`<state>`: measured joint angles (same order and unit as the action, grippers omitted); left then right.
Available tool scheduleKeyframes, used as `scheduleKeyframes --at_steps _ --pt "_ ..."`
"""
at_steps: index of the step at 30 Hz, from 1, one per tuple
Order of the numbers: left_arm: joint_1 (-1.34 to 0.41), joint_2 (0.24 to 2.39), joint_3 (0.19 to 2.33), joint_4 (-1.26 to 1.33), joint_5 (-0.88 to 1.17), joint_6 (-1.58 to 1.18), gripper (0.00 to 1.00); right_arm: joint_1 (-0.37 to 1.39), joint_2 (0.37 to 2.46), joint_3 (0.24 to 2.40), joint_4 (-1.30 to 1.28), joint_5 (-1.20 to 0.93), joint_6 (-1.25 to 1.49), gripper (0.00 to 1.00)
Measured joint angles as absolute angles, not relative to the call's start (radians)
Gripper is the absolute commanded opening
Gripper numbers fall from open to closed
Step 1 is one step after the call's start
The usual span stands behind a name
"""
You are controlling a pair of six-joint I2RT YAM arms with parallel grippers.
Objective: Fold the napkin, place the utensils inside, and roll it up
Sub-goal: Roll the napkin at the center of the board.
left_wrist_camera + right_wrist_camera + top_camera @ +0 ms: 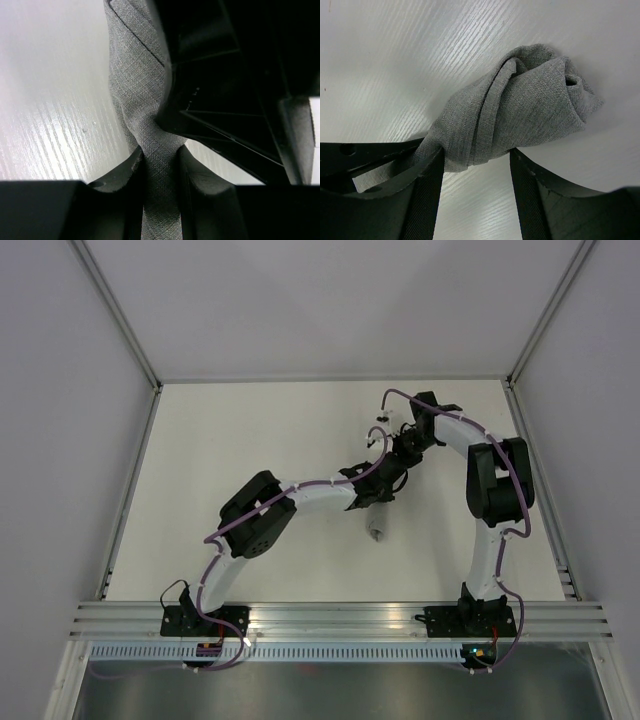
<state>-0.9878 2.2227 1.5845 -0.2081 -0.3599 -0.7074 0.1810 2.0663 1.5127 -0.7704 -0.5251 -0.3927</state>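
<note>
L arm (pixel 255 520) runs from its base at the near-L edge across the white worktop (pixel 220 440) toward centre. Its wrist ends just on the near side of the R arm's wrist.

L jaws: almost closed and clamped on the napkin (pixel 150 165). In the L wrist view the grey cloth is squeezed to a narrow waist btwn the two dark fingers (pixel 117 175), both pressing on it. Beyond the pinch the cloth widens into a folded band w/ a diagonal edge, running away from the camera. The black body of the R arm's end sits right against that band on its R side.

Centre of worktop: the napkin is rolled and bunched into a short, thick bundle. From overhead only a pale stub of napkin (pixel 377 530) shows, poking toward the near edge from under the L wrist. Both wrists hide the rest.

R wrist view: the bundle shows spiral layers and a small dark hollow at its far end. Can't tell if it rests on the worktop or is just lifted. Its near end passes btwn the R fingers (pixel 422 195).

R jaws: part open, one finger each side of the bundle. Cloth fills the gap at the tips and runs on beneath the finger on the view's left. Can't tell if they grip it or only flank it.

R arm (pixel 495 490) rises from its base at near-R, bends over the far-R worktop, then angles in to centre above the napkin.
</note>
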Motion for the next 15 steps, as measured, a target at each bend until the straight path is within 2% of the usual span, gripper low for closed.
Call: scheduleKeyframes --at_steps 5,9,15 --pt "-0.980 2.231 1.596 -0.211 -0.366 -0.761 0.31 0.182 2.092 1.547 -0.775 -0.525 -0.373 0.60" --pt "-0.970 2.232 1.597 -0.208 -0.358 -0.787 0.42 0.182 2.106 1.564 -0.774 -0.526 -0.357 0.60" --pt "-0.959 2.232 1.597 -0.195 -0.328 -0.797 0.50 0.187 2.111 1.568 -0.756 -0.525 -0.344 0.60"
